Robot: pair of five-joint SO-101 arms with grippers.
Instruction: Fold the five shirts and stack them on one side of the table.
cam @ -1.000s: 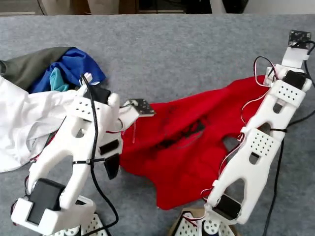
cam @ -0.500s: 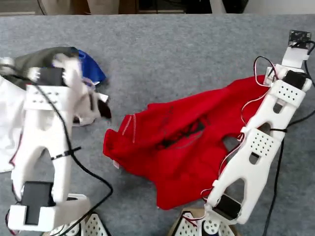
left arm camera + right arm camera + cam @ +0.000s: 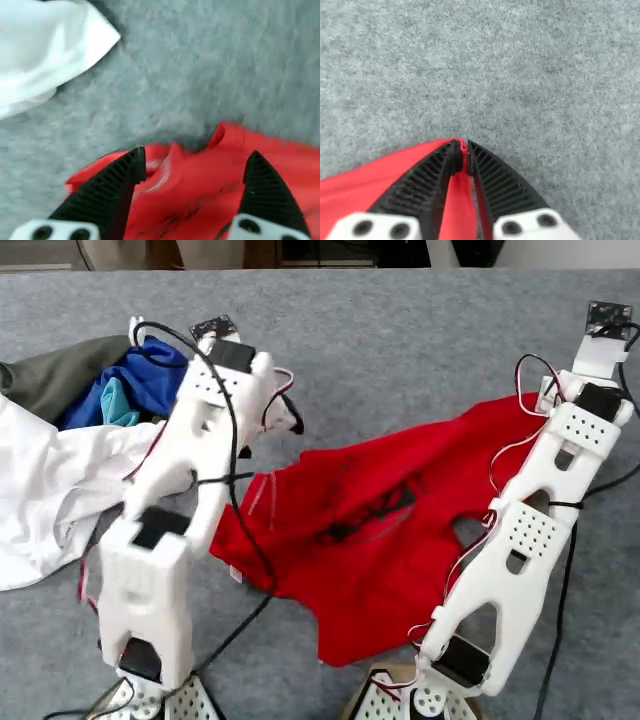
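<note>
Left wrist view: left gripper (image 3: 196,154) is spread apart over bunched edge of red shirt (image 3: 200,205). Opposite corner is clamped by right gripper (image 3: 462,146).

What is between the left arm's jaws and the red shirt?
Nothing visible. The left gripper hangs, jaws open, right over the bunched edge of the red shirt; the white shirt lies off to one side.

The surface (image 3: 400,340) is rough, felt-like cloth, the red shirt (image 3: 380,560) soft matt cloth, the arms (image 3: 545,490) smooth white plastic, the fingers (image 3: 420,185) ribbed black plastic.
</note>
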